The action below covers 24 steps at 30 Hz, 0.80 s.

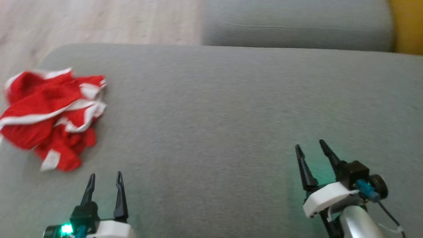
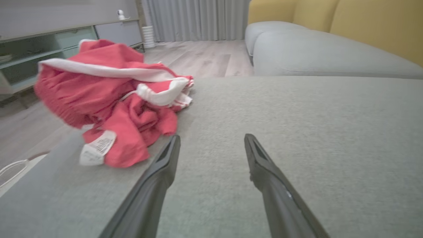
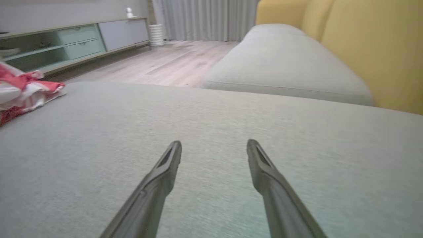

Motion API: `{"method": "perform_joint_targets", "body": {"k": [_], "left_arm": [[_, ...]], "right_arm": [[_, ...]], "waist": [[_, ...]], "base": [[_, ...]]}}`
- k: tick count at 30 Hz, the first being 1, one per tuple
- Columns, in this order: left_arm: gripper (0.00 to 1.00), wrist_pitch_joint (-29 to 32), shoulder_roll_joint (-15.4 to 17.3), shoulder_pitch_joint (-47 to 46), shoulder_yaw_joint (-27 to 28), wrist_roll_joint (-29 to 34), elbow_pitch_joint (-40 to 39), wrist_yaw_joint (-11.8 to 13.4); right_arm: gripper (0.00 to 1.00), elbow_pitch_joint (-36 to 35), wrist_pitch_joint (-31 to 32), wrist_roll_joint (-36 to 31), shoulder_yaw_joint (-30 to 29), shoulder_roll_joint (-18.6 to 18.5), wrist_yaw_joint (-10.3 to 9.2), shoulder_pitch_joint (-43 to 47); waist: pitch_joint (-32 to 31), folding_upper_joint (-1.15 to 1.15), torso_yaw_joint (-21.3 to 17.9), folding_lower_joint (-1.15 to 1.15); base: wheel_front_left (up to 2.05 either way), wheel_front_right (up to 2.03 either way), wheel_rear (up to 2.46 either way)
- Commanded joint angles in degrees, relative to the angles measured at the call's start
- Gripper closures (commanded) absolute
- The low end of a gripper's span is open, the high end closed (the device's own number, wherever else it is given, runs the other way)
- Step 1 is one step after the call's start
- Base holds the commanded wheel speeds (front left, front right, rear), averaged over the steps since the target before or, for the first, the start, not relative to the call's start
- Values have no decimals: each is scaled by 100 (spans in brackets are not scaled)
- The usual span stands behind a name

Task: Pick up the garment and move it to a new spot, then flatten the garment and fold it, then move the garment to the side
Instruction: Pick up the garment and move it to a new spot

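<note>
The garment (image 1: 53,115) is a crumpled red heap with white trim, lying at the left edge of a grey cushion (image 1: 231,115). In the left wrist view the garment (image 2: 109,99) sits just ahead and left of the fingers, a white label showing at its near side. My left gripper (image 1: 105,177) stands open and empty just below the heap, a short gap from it; its fingers (image 2: 165,162) hold nothing. Far to the right, my right gripper (image 1: 310,147) is open and empty over bare cushion. The right wrist view shows the garment (image 3: 23,89) at its far left edge.
A second grey cushion (image 1: 297,29) lies beyond the first, with a yellow backrest (image 3: 373,49) on the right. Pale wood floor (image 1: 99,19) runs past the cushion's left and far edges. A low sideboard (image 3: 76,43) and grey curtains (image 2: 198,19) stand at the room's far side.
</note>
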Motion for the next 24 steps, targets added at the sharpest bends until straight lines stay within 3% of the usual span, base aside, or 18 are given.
{"method": "perform_joint_targets", "body": {"k": [1, 7, 12, 18, 24], "left_arm": [[0, -70, 26, -148, 226, -32, -97, 10], [0, -70, 3, 1, 447, -76, -29, 22], [0, -70, -5, 95, 666, -94, 9, -5], [0, -70, -18, -7, 771, -93, -98, -93], [0, -70, 119, -553, 1023, -67, -586, -334]], "right_arm": [[0, -152, -70, 73, 222, 0, -4, -278], [0, -72, -70, 213, 654, 15, -4, -376], [0, 17, -70, 362, 1054, 31, -4, -490], [0, 61, -70, 436, 1277, 27, -4, -566], [0, 23, -70, 475, 1347, -121, -4, -642]], "waist": [[116, 0, 492, 0], [193, 0, 1273, 0], [235, 0, 1620, 0], [354, 0, 1695, 0], [632, 0, 1537, 0]], "base": [[0, 0, 0], [0, 0, 0], [0, 0, 0], [0, 0, 0], [0, 0, 0]]}}
